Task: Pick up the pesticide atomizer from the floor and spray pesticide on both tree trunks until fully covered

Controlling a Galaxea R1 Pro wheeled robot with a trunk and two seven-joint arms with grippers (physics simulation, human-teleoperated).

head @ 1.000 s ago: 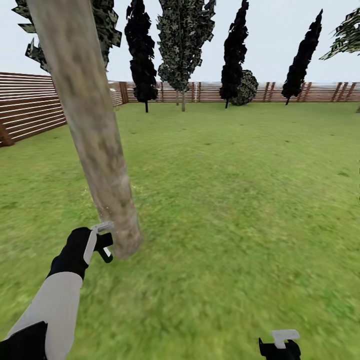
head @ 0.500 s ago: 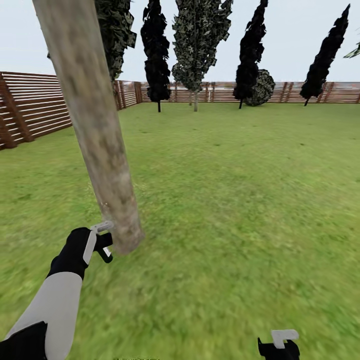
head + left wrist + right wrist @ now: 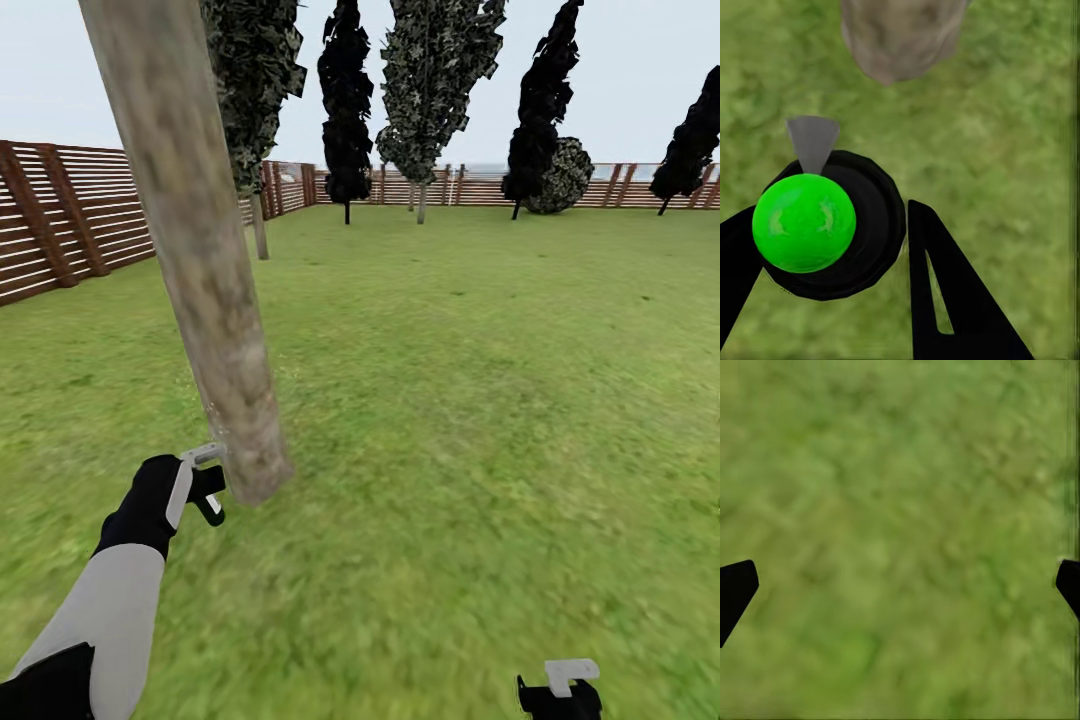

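The left arm reaches forward, its gripper (image 3: 832,247) squeezing the spray bottle (image 3: 825,225), the tree trunk (image 3: 200,270) just ahead. The right gripper (image 3: 900,585) hangs wide open over grass (image 3: 900,495).

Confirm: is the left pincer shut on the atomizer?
Yes. The left pincer is shut on the atomizer: dark fingers flank its round black body, beside the trunk.

garden: grass lawn (image 3: 480,400) (wooden fence (image 3: 70,215)), trees (image 3: 435,70)
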